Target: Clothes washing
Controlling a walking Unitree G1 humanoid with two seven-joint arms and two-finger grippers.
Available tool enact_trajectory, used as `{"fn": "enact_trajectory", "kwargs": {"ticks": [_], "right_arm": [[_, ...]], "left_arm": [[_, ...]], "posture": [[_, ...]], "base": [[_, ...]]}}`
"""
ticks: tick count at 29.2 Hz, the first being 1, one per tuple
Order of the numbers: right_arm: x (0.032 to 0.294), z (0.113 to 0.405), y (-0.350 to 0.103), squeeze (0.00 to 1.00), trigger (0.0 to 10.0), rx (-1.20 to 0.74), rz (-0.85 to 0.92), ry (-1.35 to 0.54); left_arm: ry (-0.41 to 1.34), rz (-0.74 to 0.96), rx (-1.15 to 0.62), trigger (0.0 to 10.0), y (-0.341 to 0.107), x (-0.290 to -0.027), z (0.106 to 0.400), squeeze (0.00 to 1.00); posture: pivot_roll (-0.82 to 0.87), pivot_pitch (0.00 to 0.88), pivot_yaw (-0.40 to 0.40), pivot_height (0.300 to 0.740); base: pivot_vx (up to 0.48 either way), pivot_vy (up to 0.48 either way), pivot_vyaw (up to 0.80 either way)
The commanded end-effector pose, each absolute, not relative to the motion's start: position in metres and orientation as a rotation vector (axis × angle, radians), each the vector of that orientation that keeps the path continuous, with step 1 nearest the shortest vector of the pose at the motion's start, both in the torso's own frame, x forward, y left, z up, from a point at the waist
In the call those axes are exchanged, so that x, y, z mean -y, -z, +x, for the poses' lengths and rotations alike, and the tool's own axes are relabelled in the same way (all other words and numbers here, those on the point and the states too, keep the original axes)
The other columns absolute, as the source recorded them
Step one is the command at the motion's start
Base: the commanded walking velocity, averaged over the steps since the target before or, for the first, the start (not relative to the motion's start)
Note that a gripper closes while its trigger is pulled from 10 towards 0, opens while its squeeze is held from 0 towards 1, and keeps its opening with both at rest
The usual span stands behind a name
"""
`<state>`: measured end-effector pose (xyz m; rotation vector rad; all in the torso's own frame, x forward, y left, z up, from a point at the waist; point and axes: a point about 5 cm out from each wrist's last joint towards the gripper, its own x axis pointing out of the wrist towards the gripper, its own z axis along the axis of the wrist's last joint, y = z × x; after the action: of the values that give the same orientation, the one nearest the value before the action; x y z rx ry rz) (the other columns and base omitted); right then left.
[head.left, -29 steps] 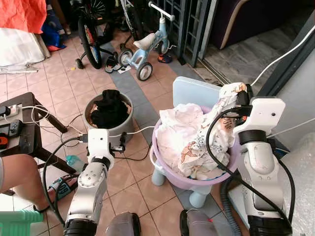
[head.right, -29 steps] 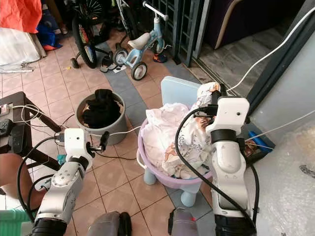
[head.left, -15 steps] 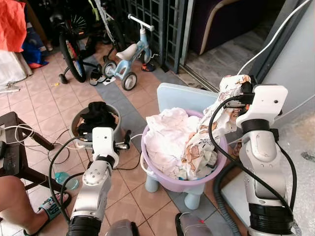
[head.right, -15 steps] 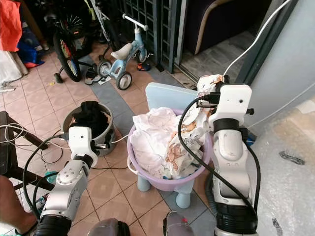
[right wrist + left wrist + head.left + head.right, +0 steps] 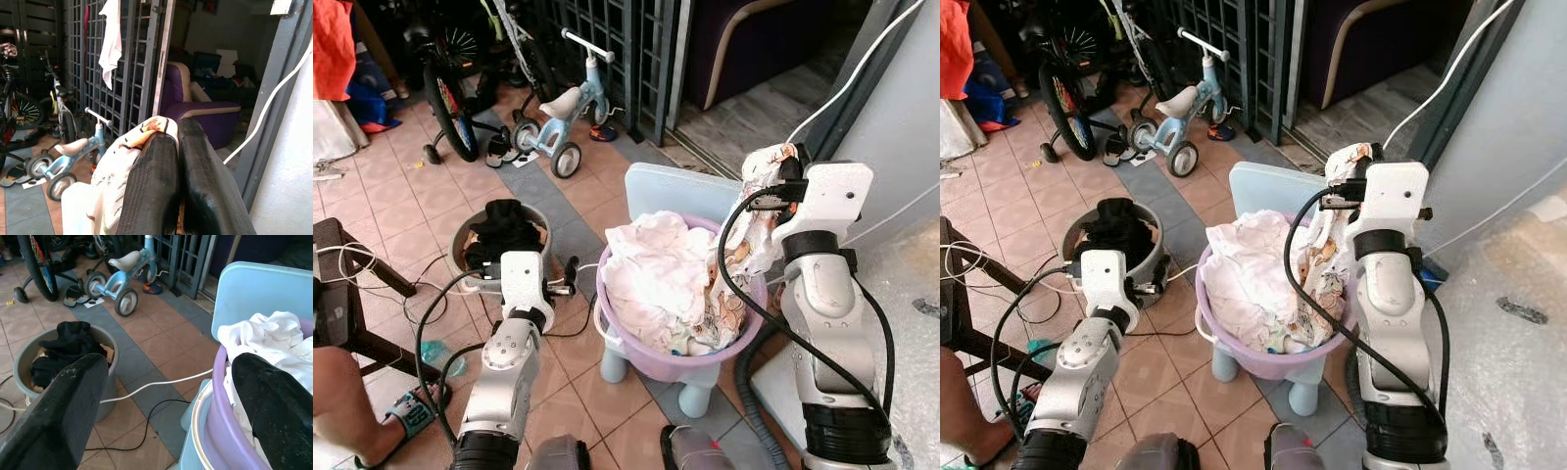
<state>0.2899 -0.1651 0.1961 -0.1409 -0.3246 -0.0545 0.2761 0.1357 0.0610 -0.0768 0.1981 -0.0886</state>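
Between the closed fingers of the right pincer [image 5: 781, 174] hangs a printed cloth [image 5: 751, 227], pinched at its top edge and raised above the purple basin [image 5: 636, 351], its lower part trailing down into the pile of white laundry [image 5: 651, 269] below the pincer. It looks light, limp and thin, so it should lift with little effort, though it will stretch, swing and drag neighbouring pieces along if its tail is tangled in the heap; a bunched fold or a hem makes a safer hold than a single layer, which could slip out of the ridged black fingers. The left pincer [image 5: 565, 281] sits low beside the basin's outer wall, its fingers spread wide with nothing in them, and just beyond it stands a grey bucket [image 5: 467, 237] stuffed with dark clothes [image 5: 506, 227]. How far the printed cloth runs beneath the white pile cannot be made out, nor how many garments the basin holds. The basin rests on a pale blue chair [image 5: 672, 188], mostly hidden under it. In the right wrist view the grip point itself is covered by the fingers [image 5: 149, 196].
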Motion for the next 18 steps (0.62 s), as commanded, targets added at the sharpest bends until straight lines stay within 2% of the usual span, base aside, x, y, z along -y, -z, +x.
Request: {"fn": "enact_trajectory", "kwargs": {"ticks": [1, 7, 13, 18], "right_arm": [[0.1629, 0.2916, -0.1964, 0.00, 10.0, 0.320, -0.133, 0.047], [0.1630, 0.2923, -0.1963, 0.00, 10.0, 0.317, -0.133, 0.044], [0.1620, 0.2930, -0.1956, 0.00, 10.0, 0.312, -0.132, 0.039], [0.1646, 0.2939, -0.2008, 0.00, 10.0, 0.336, -0.153, 0.064]], "left_arm": [[0.092, -0.071, -0.224, 10.0, -0.0548, -0.1378, 0.2723, 0.00], [0.091, -0.071, -0.230, 10.0, -0.0528, -0.1384, 0.2710, 0.00], [0.092, -0.078, -0.228, 10.0, -0.0525, -0.1379, 0.2707, 0.00], [0.129, -0.106, -0.206, 10.0, -0.0561, -0.1360, 0.2719, 0.00]], "posture": [[-0.10, 0.056, 0.057, 0.740], [-0.10, 0.058, 0.055, 0.740], [-0.10, 0.058, 0.056, 0.740], [-0.11, 0.055, 0.057, 0.740]], "base": [[-0.281, 0.000, 0.00], [-0.275, 0.000, 0.00], [0.000, 0.000, 0.00], [0.000, 0.000, -0.80]]}}
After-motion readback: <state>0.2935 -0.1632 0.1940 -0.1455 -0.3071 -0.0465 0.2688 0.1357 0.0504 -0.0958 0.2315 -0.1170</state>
